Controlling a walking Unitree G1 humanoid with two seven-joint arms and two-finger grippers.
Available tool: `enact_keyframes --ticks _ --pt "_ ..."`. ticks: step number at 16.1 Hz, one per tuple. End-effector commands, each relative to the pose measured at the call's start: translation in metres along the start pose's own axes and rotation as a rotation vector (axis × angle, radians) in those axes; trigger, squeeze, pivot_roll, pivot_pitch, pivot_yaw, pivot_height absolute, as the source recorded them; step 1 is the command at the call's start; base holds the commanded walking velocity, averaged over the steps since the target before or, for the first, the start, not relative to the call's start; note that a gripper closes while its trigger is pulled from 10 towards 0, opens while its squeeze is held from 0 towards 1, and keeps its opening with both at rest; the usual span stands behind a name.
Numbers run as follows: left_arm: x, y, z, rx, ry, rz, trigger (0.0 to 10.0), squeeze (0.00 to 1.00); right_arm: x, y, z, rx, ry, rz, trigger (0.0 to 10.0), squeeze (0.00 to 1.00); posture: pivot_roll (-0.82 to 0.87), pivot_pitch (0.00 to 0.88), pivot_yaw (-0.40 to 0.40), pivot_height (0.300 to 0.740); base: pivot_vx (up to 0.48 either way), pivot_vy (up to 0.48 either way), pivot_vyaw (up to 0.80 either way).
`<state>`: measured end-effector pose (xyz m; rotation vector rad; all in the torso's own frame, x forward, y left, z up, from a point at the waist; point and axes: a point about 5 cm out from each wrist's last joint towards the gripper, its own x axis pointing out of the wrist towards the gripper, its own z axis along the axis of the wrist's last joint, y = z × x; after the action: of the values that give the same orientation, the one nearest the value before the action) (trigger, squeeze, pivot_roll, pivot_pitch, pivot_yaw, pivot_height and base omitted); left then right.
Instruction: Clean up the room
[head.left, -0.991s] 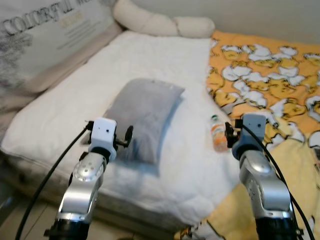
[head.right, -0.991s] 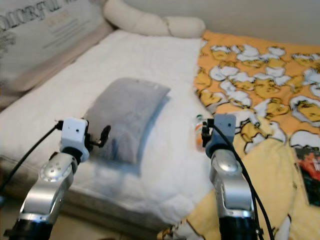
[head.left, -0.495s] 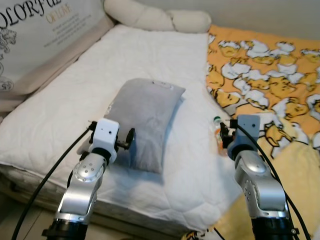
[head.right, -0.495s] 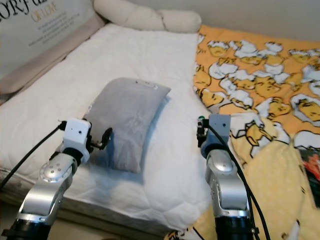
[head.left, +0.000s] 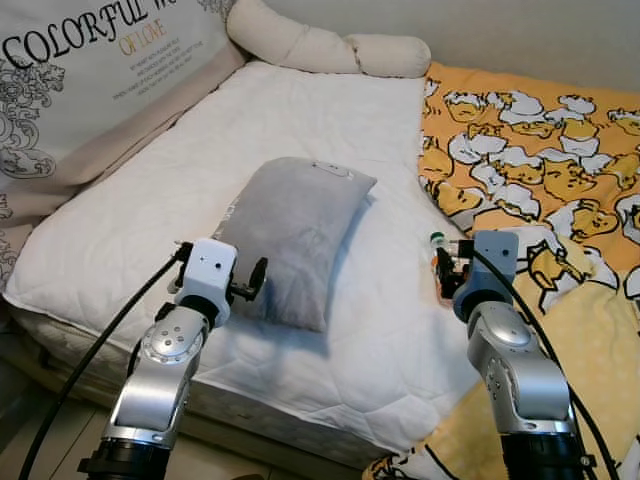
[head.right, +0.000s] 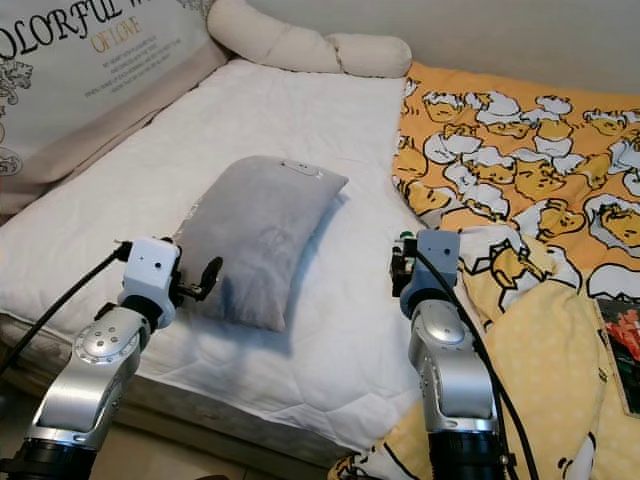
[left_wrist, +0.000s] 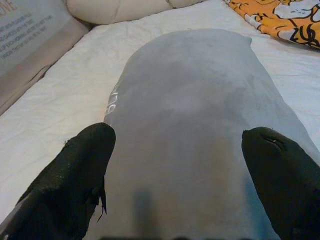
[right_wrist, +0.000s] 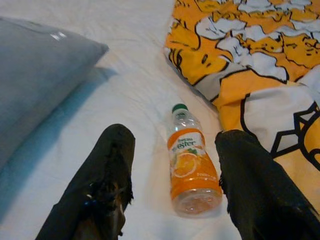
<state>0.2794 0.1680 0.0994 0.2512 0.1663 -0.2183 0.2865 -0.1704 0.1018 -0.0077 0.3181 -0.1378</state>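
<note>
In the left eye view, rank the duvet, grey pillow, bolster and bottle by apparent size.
1. duvet, the largest, though cut off by the frame.
2. grey pillow
3. bolster, lying farther from the camera, so its true size against the pillow is unsure.
4. bottle, partly hidden behind the right gripper.

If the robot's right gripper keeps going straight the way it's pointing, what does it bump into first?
Most likely the orange drink bottle. It lies on the white bed sheet, lined up between the open fingers of the right gripper, green cap pointing away. How far ahead it lies is unclear.
</note>
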Motion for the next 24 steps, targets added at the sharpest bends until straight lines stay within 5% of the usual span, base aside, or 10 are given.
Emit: enact_keyframes --ticks 1,3,6,10,13,14,15,17,24 --pt "0.001 0.0 0.004 0.01 -0.005 -0.011 10.0 0.0 0.002 -0.004 0.003 -0.004 0.002 -0.026 10.0 1.0 0.03 0.0 0.0 0.74 0.0 0.0 0.0" --pt "0.003 -0.002 0.004 0.025 -0.001 -0.056 10.0 0.0 0.011 -0.01 0.001 -0.046 0.048 -0.047 10.0 1.0 0.03 0.0 -0.001 0.74 0.0 0.0 0.0" --pt "0.011 -0.011 0.014 0.136 -0.019 -0.276 10.0 0.0 0.054 -0.04 0.005 -0.146 0.173 -0.108 10.0 1.0 0.03 0.0 -0.003 0.74 0.0 0.0 0.0" --pt "0.009 -0.019 0.023 0.213 -0.03 -0.476 10.0 0.0 0.074 -0.069 0.012 -0.074 0.223 -0.131 10.0 1.0 0.05 0.0 0.019 0.74 0.0 0.0 0.0" --pt "0.004 -0.02 0.023 0.262 -0.011 -0.564 10.0 0.0 0.079 -0.065 0.014 -0.019 0.22 -0.052 10.0 1.0 0.09 0.027 0.034 0.74 0.0 0.0 0.0" --pt "0.003 -0.019 0.024 0.269 -0.01 -0.572 10.0 0.0 0.08 -0.065 0.013 -0.02 0.224 -0.051 10.0 0.89 0.09 0.031 0.034 0.74 0.0 0.0 0.0" --pt "0.001 -0.018 0.025 0.27 -0.012 -0.577 10.0 0.0 0.08 -0.065 0.011 -0.009 0.232 -0.049 10.0 0.0 0.11 0.049 0.035 0.74 0.0 0.0 0.0" --pt "-0.004 -0.015 0.029 0.272 -0.016 -0.59 10.0 0.0 0.081 -0.06 0.006 0.07 0.231 -0.013 10.0 0.0 0.14 0.091 0.041 0.74 0.0 0.0 0.0" --pt "-0.031 -0.004 0.03 0.264 0.021 -0.582 10.0 0.0 0.078 -0.051 -0.013 0.039 0.272 0.035 10.0 0.0 0.19 0.184 0.029 0.74 0.0 0.0 0.0"
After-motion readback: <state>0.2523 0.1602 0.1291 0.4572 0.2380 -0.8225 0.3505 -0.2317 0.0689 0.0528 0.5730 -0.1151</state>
